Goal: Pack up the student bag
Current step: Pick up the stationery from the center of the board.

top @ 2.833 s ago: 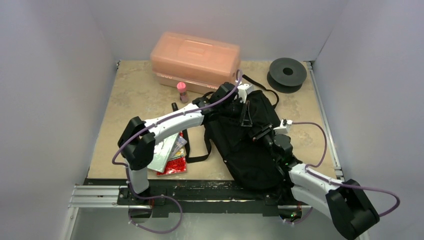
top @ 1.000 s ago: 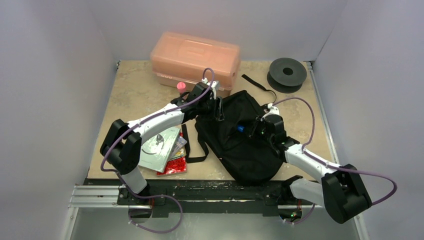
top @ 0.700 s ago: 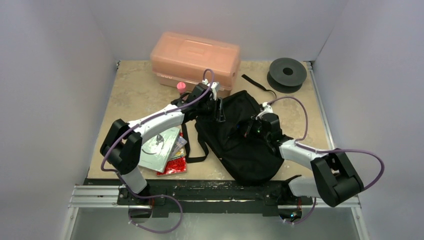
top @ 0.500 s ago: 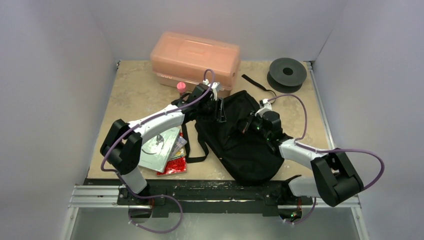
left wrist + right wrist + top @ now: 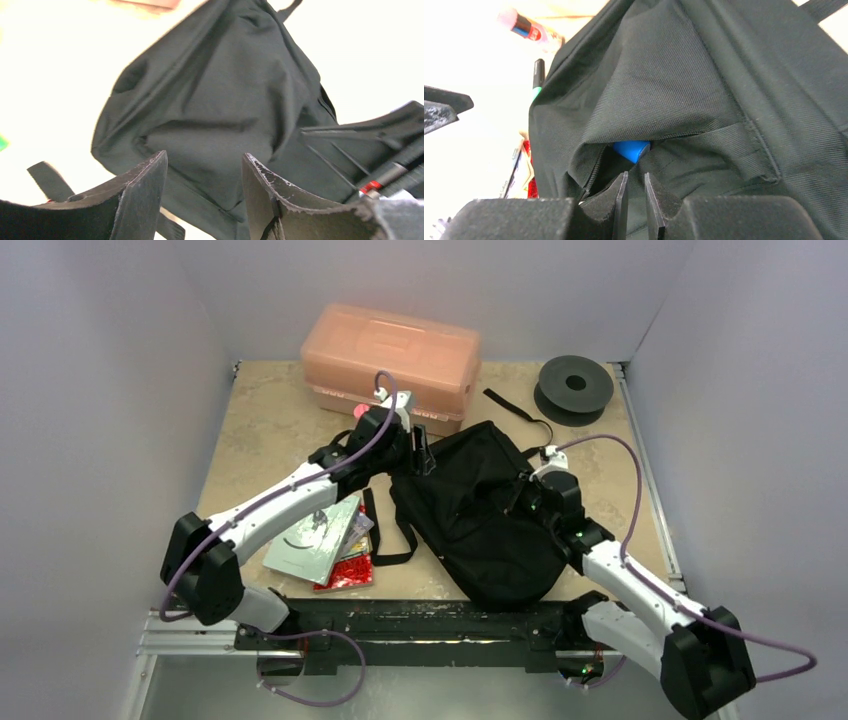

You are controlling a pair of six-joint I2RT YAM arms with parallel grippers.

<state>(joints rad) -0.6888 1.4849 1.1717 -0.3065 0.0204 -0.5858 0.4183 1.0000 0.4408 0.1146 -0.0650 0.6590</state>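
Student bag (image 5: 480, 505) lay between both claws on the surface. Left claw (image 5: 202, 192) stood half open and empty well above the fabric. Right claw (image 5: 635, 200) was nearly closed, gripping nothing, facing the bag's mouth, where a blue object (image 5: 631, 149) sat, apparently just deposited.

Soft, even light fills the top view, with only faint shadows under the arms on the beige stone-patterned worktop (image 5: 270, 430). Both wrist views are overexposed: the worktop burns out to near white (detail lost) around the soft black fabric student bag (image 5: 215, 110). The left gripper's dark fingers (image 5: 140, 200) sit close and slightly soft.
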